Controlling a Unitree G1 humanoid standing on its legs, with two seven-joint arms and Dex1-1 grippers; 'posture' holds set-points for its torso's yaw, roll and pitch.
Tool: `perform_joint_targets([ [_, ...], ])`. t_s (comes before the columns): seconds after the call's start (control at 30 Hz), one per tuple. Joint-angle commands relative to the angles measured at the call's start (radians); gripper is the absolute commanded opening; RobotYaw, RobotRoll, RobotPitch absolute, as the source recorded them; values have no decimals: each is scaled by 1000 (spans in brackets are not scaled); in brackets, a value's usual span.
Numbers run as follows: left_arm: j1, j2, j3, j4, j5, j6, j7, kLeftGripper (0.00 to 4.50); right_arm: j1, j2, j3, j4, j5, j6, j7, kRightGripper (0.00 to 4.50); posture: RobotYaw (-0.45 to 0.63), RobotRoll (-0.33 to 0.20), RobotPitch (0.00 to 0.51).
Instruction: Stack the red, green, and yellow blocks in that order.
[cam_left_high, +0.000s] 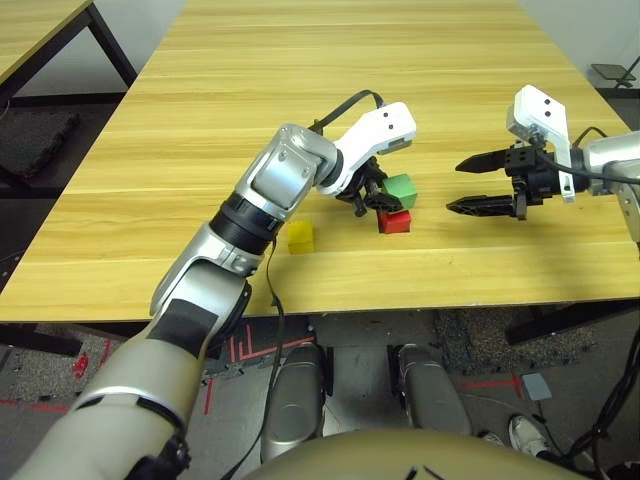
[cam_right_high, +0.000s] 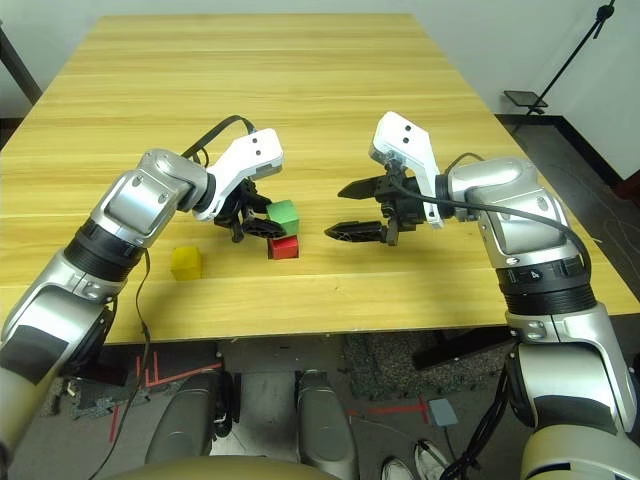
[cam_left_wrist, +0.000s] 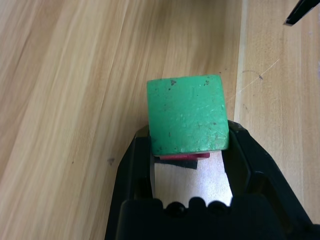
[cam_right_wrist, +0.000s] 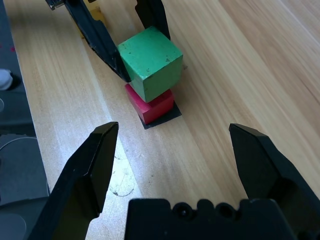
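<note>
We work at a pale wooden plank bench over a dark floor. Our left gripper has its fingers clenched on the light green matte cube, which sits skewed atop the bright red matte cube on a flat black square mark. Our right gripper hovers just beside the stack, fingers spread wide. The yellow matte cube lies apart, nearer the bench's front edge.

We see our left gripper holding the green block atop the red block, yellow block apart.
</note>
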Motion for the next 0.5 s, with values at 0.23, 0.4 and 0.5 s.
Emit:
perform_joint_targets([
  [0.23,41,12,-28,-15,-34,-14,3,2043,0,-21,-21,-15,35,12,-15,4500,164,-134,114],
  [0.4,53,13,-29,-11,-39,-29,7,2043,-2,-23,-21,-18,45,17,-24,4500,158,-135,120],
  [0.5,59,5,-28,5,-37,-59,16,2043,-3,-27,-21,-21,48,23,-26,4500,156,-135,124],
])
